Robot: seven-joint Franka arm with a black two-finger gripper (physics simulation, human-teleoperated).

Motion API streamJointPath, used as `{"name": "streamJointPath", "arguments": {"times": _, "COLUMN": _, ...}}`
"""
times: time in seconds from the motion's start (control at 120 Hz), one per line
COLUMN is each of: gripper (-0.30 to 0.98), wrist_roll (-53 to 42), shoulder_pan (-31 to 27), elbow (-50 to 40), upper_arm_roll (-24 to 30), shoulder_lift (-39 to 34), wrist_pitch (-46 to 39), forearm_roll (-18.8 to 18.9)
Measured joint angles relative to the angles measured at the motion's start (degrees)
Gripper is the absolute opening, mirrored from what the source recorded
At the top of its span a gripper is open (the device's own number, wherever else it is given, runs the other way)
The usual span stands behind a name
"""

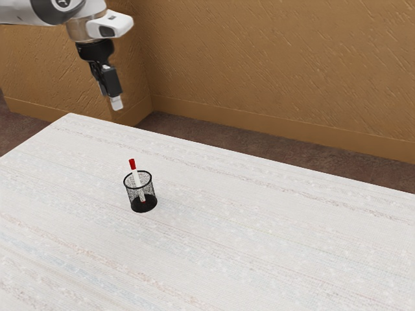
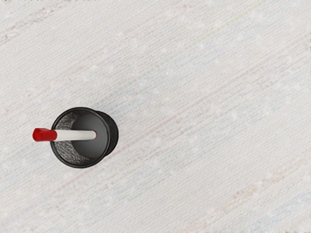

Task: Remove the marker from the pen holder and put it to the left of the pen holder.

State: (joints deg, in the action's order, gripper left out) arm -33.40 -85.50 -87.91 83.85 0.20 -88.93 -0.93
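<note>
My gripper [image 1: 117, 103] hangs high over the table's far left part in the exterior view, well above the pen holder and apart from it. The pen holder [image 1: 151, 189] is a black mesh cup standing upright on the table. Inside it a white marker [image 1: 137, 179] with a red cap leans against the rim, its cap sticking out above. From above, in the wrist view, the pen holder [image 2: 112, 132] shows its round opening, and the marker [image 2: 73, 135] slants from the cup's floor out over the rim, red end outward.
The pale, streaked table [image 1: 272, 233] stretches around the cup toward the exterior view's right. Its far edge runs in front of a brown textured wall [image 1: 279, 71], with a strip of dark floor [image 1: 194, 128] between them.
</note>
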Motion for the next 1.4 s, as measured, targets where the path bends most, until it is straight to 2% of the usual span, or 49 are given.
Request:
{"name": "streamJointPath", "arguments": {"times": 0.233, "gripper": 0.69, "wrist_roll": -4.91, "shoulder_pan": -1.12, "elbow": -0.01, "upper_arm_roll": 0.06, "shoulder_lift": 0.61, "wrist_pitch": 0.02, "forearm_roll": 0.11}}
{"name": "streamJointPath", "arguments": {"times": 0.333, "gripper": 0.69, "wrist_roll": -11.57, "shoulder_pan": -2.27, "elbow": -0.10, "upper_arm_roll": 0.63, "shoulder_lift": 1.13, "wrist_pitch": 0.94, "forearm_roll": -1.42}}
{"name": "streamJointPath", "arguments": {"times": 0.417, "gripper": 0.69, "wrist_roll": -21.22, "shoulder_pan": -0.16, "elbow": -0.07, "upper_arm_roll": 1.06, "shoulder_lift": 2.83, "wrist_pitch": 0.44, "forearm_roll": 2.42}}
{"name": "streamJointPath", "arguments": {"times": 0.508, "gripper": 0.69, "wrist_roll": -34.08, "shoulder_pan": 9.06, "elbow": -3.47, "upper_arm_roll": -0.30, "shoulder_lift": 12.68, "wrist_pitch": -2.42, "forearm_roll": 7.24}}
{"name": "streamJointPath", "arguments": {"times": 0.533, "gripper": 0.69, "wrist_roll": -37.33, "shoulder_pan": 14.67, "elbow": -3.69, "upper_arm_roll": -4.14, "shoulder_lift": 16.41, "wrist_pitch": -3.22, "forearm_roll": 9.60}}
{"name": "streamJointPath", "arguments": {"times": 0.583, "gripper": 0.69, "wrist_roll": -43.42, "shoulder_pan": 30.89, "elbow": -1.93, "upper_arm_roll": -17.38, "shoulder_lift": 23.20, "wrist_pitch": -4.60, "forearm_roll": 14.10}}
{"name": "streamJointPath", "arguments": {"times": 0.608, "gripper": 0.69, "wrist_roll": -46.32, "shoulder_pan": 36.62, "elbow": -0.69, "upper_arm_roll": -22.31, "shoulder_lift": 26.18, "wrist_pitch": -5.41, "forearm_roll": 15.86}}
{"name": "streamJointPath", "arguments": {"times": 0.65, "gripper": 0.69, "wrist_roll": -50.90, "shoulder_pan": 41.82, "elbow": 0.69, "upper_arm_roll": -27.04, "shoulder_lift": 30.55, "wrist_pitch": -6.84, "forearm_roll": 18.47}}
{"name": "streamJointPath", "arguments": {"times": 0.708, "gripper": 0.69, "wrist_roll": -56.81, "shoulder_pan": 44.80, "elbow": 1.67, "upper_arm_roll": -29.78, "shoulder_lift": 35.11, "wrist_pitch": -8.60, "forearm_roll": 22.12}}
{"name": "streamJointPath", "arguments": {"times": 0.8, "gripper": 0.68, "wrist_roll": -65.03, "shoulder_pan": 46.07, "elbow": 2.91, "upper_arm_roll": -31.21, "shoulder_lift": 38.40, "wrist_pitch": -11.17, "forearm_roll": 26.04}}
{"name": "streamJointPath", "arguments": {"times": 0.95, "gripper": 0.69, "wrist_roll": -73.20, "shoulder_pan": 45.14, "elbow": 5.41, "upper_arm_roll": -35.29, "shoulder_lift": 39.06, "wrist_pitch": -14.34, "forearm_roll": 28.17}}
{"name": "streamJointPath", "arguments": {"times": 1.075, "gripper": 0.68, "wrist_roll": -75.35, "shoulder_pan": 42.90, "elbow": 5.61, "upper_arm_roll": -39.27, "shoulder_lift": 38.23, "wrist_pitch": -16.15, "forearm_roll": 26.70}}
{"name": "streamJointPath", "arguments": {"times": 1.4, "gripper": 0.66, "wrist_roll": -71.71, "shoulder_pan": 39.98, "elbow": 2.30, "upper_arm_roll": -39.95, "shoulder_lift": 36.87, "wrist_pitch": -17.85, "forearm_roll": 24.23}}
